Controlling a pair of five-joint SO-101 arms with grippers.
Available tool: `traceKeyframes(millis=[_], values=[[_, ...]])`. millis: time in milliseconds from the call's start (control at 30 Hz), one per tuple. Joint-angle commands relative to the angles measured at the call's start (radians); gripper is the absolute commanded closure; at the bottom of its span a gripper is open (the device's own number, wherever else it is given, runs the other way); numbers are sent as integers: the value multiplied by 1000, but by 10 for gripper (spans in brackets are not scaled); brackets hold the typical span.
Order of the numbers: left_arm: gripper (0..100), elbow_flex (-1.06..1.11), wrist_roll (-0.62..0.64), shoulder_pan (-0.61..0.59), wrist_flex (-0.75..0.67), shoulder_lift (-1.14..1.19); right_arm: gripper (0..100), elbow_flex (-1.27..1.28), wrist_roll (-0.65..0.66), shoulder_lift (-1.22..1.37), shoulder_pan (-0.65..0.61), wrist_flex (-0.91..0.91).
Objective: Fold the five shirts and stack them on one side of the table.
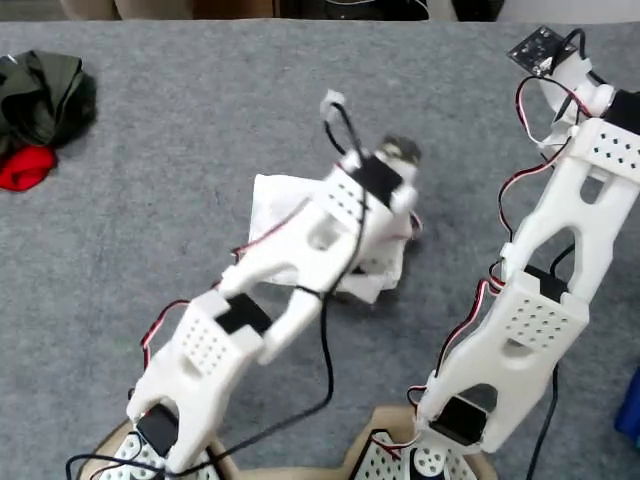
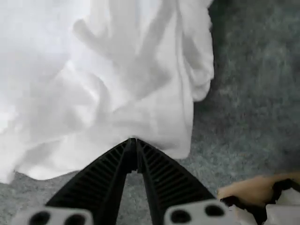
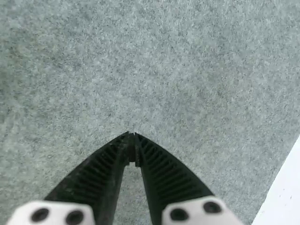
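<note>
Desk: grey felt-like covering across nearly the whole high view; its far edge runs along the top of the frame, with dim room beyond.
Open room: a broad bare stretch fills the left and centre-left of the high view, between the heap at upper left and the middle; a bare band lies along the top centre; a narrower bare strip runs between the two arms.
Right arm: white, rising from the bottom centre to the upper right corner of the high view.
Left arm: white, slanting from the bottom left to the middle of the frame, lying over part of the white shirt.
White shirt: crumpled, in the middle of the desk; its rumpled edge shows in the left wrist view.
Dark green garment: bunched at the upper left edge.
Red garment: small bundle touching the green one, at the left edge.
Blue object: a sliver at the lower right edge.
Left gripper: fingers clenched tip to tip, right at the shirt's hem; whether cloth is pinched cannot be told.
Right gripper: fingers clenched on nothing, above bare grey covering.
Pale strip: cuts the lower right corner of the right wrist view.
</note>
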Motion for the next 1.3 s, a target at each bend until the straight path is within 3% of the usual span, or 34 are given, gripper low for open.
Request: traceKeyframes(millis=[0, 200, 300, 467, 567, 900, 1267], values=[[981, 40, -2, 14, 9, -76, 994, -56, 9, -5, -12, -3], [980, -100, 0, -267, -120, -64, 994, -56, 9, -5, -15, -2], [979, -106, 2, -345, -213, -65, 994, -51, 9, -5, -19, -2], [979, -41, 8, -365, -416, -10, 994, -50, 9, -5, -21, 0], [980, -20, 9, -324, -459, 62, 994, -48, 9, -5, -21, -2], [980, -32, 9, -137, -261, 137, 994, -48, 11, -4, -21, -3], [980, -241, 9, -9, 11, 143, 994, -48, 12, -4, -21, -3]])
